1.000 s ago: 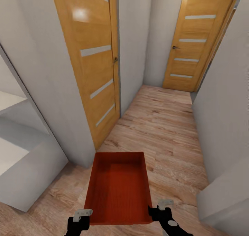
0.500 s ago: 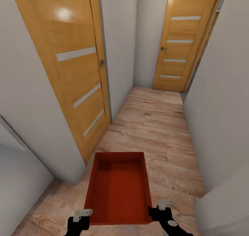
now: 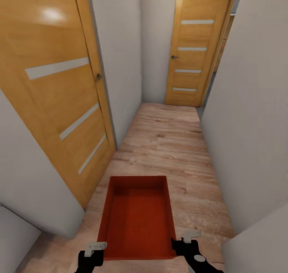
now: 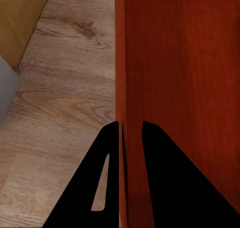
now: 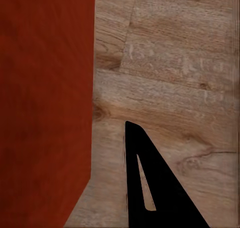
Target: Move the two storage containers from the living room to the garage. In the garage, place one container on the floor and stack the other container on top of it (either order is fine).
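One orange-red storage container (image 3: 138,217) hangs low in front of me over the light wood-plank floor (image 3: 168,145), open top up, ribbed bottom showing. My left gripper (image 3: 97,247) is at its near left corner. In the left wrist view its two fingers stand on either side of the container's thin wall (image 4: 121,88), shut on it. My right gripper (image 3: 188,238) is at the near right corner. The right wrist view shows one finger (image 5: 142,178) beside the container (image 5: 45,98), with a strip of floor between them; the other finger is hidden. The second container is out of view.
I am in a narrow corridor with pale walls. A wooden door (image 3: 52,89) with pale glass strips is close on the left, and a wall corner (image 3: 36,193) juts out below it. A matching door (image 3: 196,49) stands open at the far end. The right wall (image 3: 248,125) runs close alongside.
The whole view has shifted as I travel along the corridor: the left door is nearer and the white ledge at the left has left the frame. Container and grippers keep their places in the picture.
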Motion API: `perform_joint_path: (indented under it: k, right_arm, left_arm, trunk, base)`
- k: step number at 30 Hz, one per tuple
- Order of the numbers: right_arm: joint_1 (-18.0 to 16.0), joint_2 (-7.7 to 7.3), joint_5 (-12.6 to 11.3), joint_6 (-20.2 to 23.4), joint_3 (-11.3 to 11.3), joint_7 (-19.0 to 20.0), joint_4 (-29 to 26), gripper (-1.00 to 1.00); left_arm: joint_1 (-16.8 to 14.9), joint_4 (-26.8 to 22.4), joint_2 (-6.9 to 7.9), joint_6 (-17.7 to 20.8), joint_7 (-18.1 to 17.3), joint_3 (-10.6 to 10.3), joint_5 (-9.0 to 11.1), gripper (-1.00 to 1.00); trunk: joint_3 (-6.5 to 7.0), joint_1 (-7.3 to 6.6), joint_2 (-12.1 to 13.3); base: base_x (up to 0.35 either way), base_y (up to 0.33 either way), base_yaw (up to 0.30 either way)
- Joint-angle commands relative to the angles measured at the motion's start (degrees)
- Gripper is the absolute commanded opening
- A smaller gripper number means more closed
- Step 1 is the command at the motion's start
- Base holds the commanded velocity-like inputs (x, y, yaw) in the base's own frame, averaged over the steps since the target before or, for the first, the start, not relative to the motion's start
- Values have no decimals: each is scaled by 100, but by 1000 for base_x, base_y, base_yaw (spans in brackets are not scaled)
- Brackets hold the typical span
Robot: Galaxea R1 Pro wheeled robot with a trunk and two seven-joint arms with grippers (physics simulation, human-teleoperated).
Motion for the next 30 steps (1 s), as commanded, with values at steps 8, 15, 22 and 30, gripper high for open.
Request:
perform_joint_path:
  k: [8,15,22,30]
  right_arm:
    - [-6,-91,-4,-21,-50,-66,9,-100]
    - [-6,-91,-4,-21,-50,-66,9,-100]
    - [-6,-91,-4,-21,-50,-66,9,-100]
    - [-6,-91,-4,-21,-51,-66,9,-100]
  left_arm:
    - [-3,-8,4,-15,46,95,56,-100]
    - [-3,-8,4,-15,47,94,56,-100]
    - [-3,-8,4,-15,48,94,56,-100]
    - [-3,-8,4,-15,49,96,56,-100]
  trunk:
    - [2,3,-2]
    - [12,3,-2]
    - [33,3,-2]
    - [36,3,-2]
  base:
    - [343,0,-83]
    - [343,0,-98]
    - [343,0,-172]
    - [343,0,-17]
